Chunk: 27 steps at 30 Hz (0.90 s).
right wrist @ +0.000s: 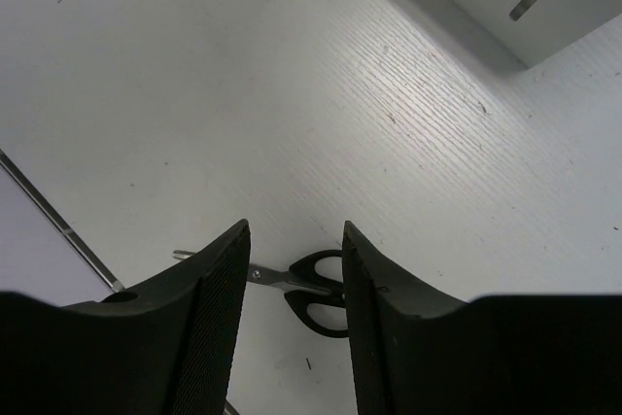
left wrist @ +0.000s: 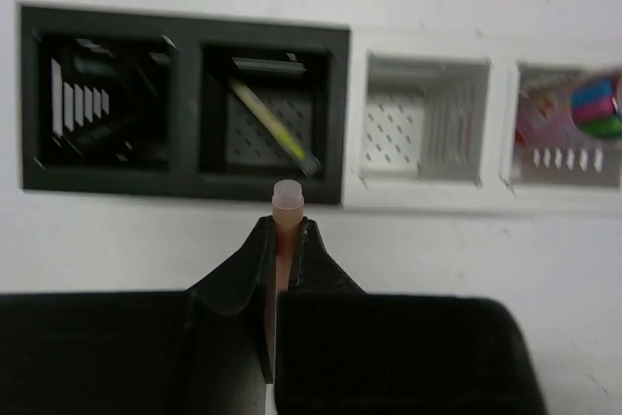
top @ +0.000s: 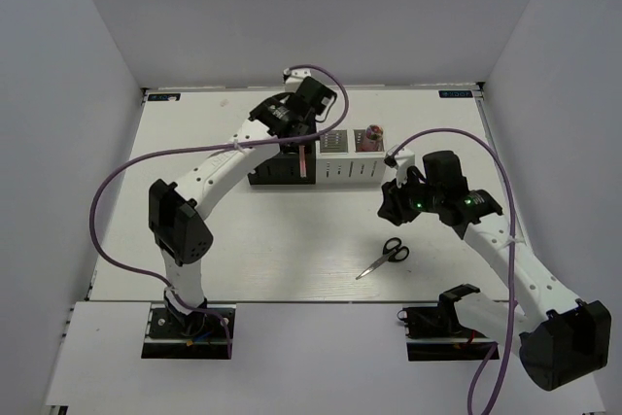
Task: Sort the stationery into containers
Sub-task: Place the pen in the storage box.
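My left gripper [left wrist: 284, 227] is shut on the pink pencil [left wrist: 288, 199]. It holds the pencil upright over the near wall of the second black container [left wrist: 335, 114]; the top view shows the pencil [top: 308, 160] hanging there below that gripper [top: 303, 141]. A pale stick [left wrist: 277, 128] leans inside that box. Beside it stand the first black container [left wrist: 29, 94] and two white containers [left wrist: 360, 123], and the far right one [left wrist: 505, 143] holds coloured-cap markers [left wrist: 595, 106]. My right gripper [right wrist: 294, 235] is open and empty above the black-handled scissors [right wrist: 319, 291], which lie flat on the table [top: 386, 257].
The four boxes form a row at mid-table [top: 335, 170]. The corner of a white box [right wrist: 515, 7] shows at the top right of the right wrist view. White walls enclose the table on three sides. The purple cables of both arms arc above it.
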Motion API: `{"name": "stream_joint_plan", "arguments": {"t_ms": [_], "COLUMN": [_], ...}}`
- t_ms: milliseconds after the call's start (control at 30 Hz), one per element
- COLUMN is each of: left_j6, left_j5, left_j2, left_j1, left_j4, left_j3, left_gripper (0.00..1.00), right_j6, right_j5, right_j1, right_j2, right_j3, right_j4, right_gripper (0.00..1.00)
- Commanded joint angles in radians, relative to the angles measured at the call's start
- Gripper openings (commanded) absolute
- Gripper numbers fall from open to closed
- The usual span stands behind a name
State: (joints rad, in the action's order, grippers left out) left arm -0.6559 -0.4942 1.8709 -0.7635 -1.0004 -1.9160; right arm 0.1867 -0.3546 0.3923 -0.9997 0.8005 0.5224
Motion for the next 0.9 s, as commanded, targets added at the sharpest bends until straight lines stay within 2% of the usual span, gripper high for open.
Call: {"name": "stream_joint_plan", "arguments": {"t_ms": [0,300,500,633,733,767,867], "left_j6": [0.125,0.206,0.269,0.277,0.271,0.271,0.260], "left_j5": [-0.067,-0.099,-0.144,-0.144,-0.145,-0.152,-0.159], "left_j2": [-0.044,-0.027,0.017,0.062,0.079,0.079,0.067], "left_j1": [0.050,0.127,0.127,0.130,0.130,0.130,0.130], "left_j4": [0.107,0.394,0.526,0.572,0.588,0.600,0.628], "left_j3": [-0.014,0.066,0.115,0.127,0.147,0.179,0.229], "left_gripper": [0.00,0.00,0.00,0.00,0.00,0.02,0.21], "right_j6": [0.008,0.013,0.043,0.066,0.073,0.073,0.077], "right_j5": [-0.044,-0.073,-0.106,-0.133,-0.150,-0.153,-0.168], "right_j1": [-0.007,-0.018,-0.023,-0.035,-0.047,-0.050,-0.058], "right_j2": [-0.004,-0.011,-0.013,-0.013,-0.014,-0.014,-0.016], "right_j3": [-0.009,-0.021,-0.027,-0.023,-0.023,-0.023,-0.026], "right_j4": [-0.005,-0.012,-0.004,0.010,0.018,0.018,0.019], "right_gripper": [0.47,0.47,0.56,0.56,0.50,0.50,0.48]}}
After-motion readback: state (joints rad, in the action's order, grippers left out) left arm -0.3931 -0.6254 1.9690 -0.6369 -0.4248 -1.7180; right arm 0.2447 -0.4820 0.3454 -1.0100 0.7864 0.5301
